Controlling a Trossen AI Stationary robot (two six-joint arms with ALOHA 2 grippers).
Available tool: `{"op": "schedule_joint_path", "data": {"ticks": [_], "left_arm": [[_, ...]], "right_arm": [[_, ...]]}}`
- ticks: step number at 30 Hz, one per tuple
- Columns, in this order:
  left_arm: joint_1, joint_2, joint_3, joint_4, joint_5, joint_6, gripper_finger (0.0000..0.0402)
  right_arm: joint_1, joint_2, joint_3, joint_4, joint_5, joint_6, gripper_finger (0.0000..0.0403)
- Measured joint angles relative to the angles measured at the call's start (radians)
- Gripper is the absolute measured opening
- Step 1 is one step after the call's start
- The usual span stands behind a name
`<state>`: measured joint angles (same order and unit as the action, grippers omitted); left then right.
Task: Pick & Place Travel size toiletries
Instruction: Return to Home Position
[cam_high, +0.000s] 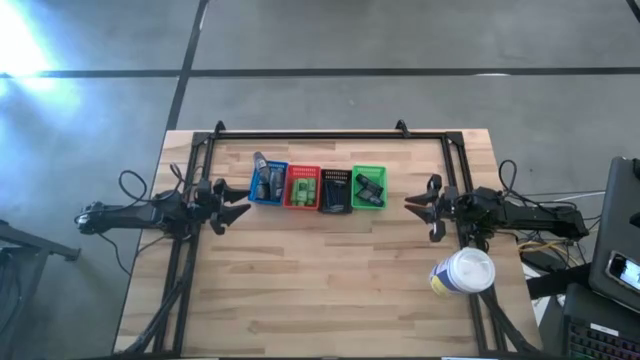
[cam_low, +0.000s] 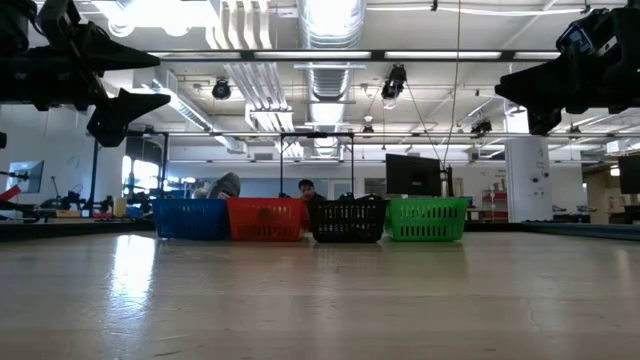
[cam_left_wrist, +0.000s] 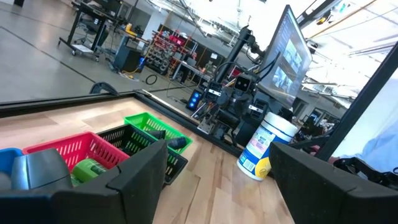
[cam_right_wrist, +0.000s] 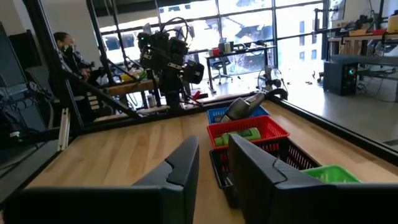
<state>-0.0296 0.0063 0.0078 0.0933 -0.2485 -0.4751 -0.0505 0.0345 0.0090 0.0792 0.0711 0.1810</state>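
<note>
The toiletries lie sorted in four small baskets in a row at the table's far middle. Grey bottles (cam_high: 262, 177) (cam_right_wrist: 242, 106) stick out of the blue basket (cam_high: 268, 185), and green tubes (cam_high: 303, 190) (cam_right_wrist: 239, 135) lie in the red basket (cam_high: 302, 187). Dark items fill the black basket (cam_high: 335, 190), and more dark items lie in the green basket (cam_high: 368, 188). My left gripper (cam_high: 243, 202) (cam_left_wrist: 217, 180) hovers open, left of the blue basket. My right gripper (cam_high: 410, 203) (cam_right_wrist: 213, 168) hovers nearly closed, right of the green basket. Both are empty.
A large white round tub (cam_high: 463, 273) (cam_left_wrist: 264, 149) stands near the table's right edge, behind and below my right gripper. A black frame (cam_high: 330, 135) runs along the table's far edge and down both sides. Bare wood (cam_high: 320, 290) covers the near half. A person (cam_right_wrist: 65, 46) sits beyond the table.
</note>
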Motion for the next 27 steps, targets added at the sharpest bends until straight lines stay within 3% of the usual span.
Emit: {"op": "schedule_joint_path", "data": {"ticks": [16,27], "left_arm": [[0.000,0.000,0.000,0.000,0.000,0.000,0.0287],[0.000,0.000,0.000,0.000,0.000,0.000,0.0287]], "right_arm": [[0.000,0.000,0.000,0.000,0.000,0.000,0.0043],[0.000,0.000,0.000,0.000,0.000,0.001,0.0064]]}}
